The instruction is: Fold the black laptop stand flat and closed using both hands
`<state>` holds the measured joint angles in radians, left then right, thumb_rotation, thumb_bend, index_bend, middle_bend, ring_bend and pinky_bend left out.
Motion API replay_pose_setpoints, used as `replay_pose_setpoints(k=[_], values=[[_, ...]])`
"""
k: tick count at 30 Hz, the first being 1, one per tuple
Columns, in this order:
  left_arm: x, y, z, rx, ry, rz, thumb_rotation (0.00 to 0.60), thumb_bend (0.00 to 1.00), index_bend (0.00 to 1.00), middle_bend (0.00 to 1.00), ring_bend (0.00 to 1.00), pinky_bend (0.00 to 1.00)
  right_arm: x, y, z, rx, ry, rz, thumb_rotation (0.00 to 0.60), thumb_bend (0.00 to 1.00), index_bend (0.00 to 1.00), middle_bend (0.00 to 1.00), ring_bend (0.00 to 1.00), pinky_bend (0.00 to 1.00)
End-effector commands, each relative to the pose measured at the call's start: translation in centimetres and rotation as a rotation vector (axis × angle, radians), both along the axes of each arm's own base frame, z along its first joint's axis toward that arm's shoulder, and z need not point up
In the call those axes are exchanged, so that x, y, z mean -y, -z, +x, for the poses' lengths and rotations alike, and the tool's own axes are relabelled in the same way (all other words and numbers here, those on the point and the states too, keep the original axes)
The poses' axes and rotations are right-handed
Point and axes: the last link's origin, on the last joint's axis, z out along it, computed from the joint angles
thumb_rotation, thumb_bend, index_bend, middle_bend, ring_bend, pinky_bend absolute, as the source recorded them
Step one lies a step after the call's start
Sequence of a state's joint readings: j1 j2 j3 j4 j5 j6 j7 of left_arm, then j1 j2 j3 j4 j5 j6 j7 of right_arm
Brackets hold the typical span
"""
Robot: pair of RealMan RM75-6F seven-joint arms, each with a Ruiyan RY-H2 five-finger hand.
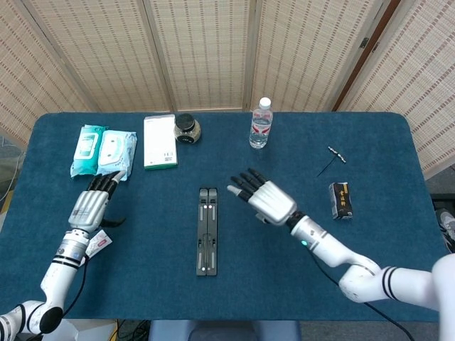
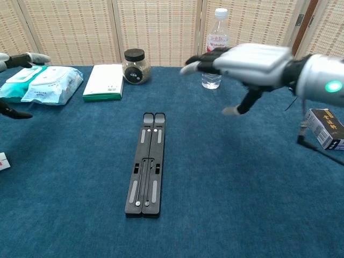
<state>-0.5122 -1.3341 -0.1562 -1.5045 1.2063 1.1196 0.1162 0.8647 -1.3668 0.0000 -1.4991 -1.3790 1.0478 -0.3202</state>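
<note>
From the head view, the right hand [image 1: 264, 197] hovers above the blue cloth table [image 1: 355, 156], fingers spread and holding nothing, just right of the stand [image 1: 207, 231], a slim black slatted bar lying folded flat mid-table; the left hand [image 1: 91, 204] lies open, fingers straight, near the wipes [image 1: 103, 150]. From the chest view, the metallic right hand [image 2: 244, 60] hangs palm-down, empty, above and right of the stand [image 2: 147, 164].

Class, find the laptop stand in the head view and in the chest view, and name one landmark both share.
Head view: the stand lies flat at lower centre.
Chest view: the stand lies flat at centre, running towards the camera.
Shared landmark: the water bottle beyond it, to the right.
</note>
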Motion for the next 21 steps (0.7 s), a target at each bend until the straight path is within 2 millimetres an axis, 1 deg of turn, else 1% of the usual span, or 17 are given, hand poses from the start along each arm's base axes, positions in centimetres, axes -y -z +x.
replay_pose_setpoints(k=[1, 4, 7, 12, 17, 21], values=[[0.5, -1.1, -1.0, -0.02, -0.031, 0.051, 0.6, 0.15, 0.0, 0.08, 0.08, 0.0, -1.5, -5.7, -4.0, 0.029, 0.17, -0.187, 0.6, 0.19, 0.0, 0.0, 0.0, 0.0], [1.3, -2.2, -1.7, -0.031, -0.049, 0.111, 0.6, 0.15, 0.0, 0.08, 0.08, 0.0, -3.0, -8.2, -6.3, 0.038, 0.248, -0.254, 0.6, 0.19, 0.0, 0.0, 0.0, 0.0], [2.4, -3.2, -2.7, -0.046, -0.077, 0.162, 0.6, 0.15, 0.0, 0.08, 0.08, 0.0, -4.6, -9.9, -8.6, 0.04, 0.315, -0.302, 0.6, 0.19, 0.0, 0.0, 0.0, 0.0], [4.8, -4.7, -4.0, -0.098, -0.105, 0.221, 0.6, 0.15, 0.0, 0.08, 0.08, 0.0, -7.2, -11.5, -11.7, 0.061, 0.405, -0.363, 0.6, 0.19, 0.0, 0.0, 0.0, 0.0], [7.6, -6.0, -4.7, -0.117, -0.124, 0.278, 0.6, 0.15, 0.0, 0.08, 0.08, 0.0, -10.1, -12.9, -13.8, 0.082, 0.471, -0.426, 0.6, 0.18, 0.0, 0.0, 0.0, 0.0], [9.9, -6.5, -4.7, -0.112, -0.13, 0.298, 0.6, 0.15, 0.0, 0.08, 0.08, 0.0, -12.3, -13.3, -15.4, 0.097, 0.536, -0.451, 0.6, 0.18, 0.0, 0.0, 0.0, 0.0]])
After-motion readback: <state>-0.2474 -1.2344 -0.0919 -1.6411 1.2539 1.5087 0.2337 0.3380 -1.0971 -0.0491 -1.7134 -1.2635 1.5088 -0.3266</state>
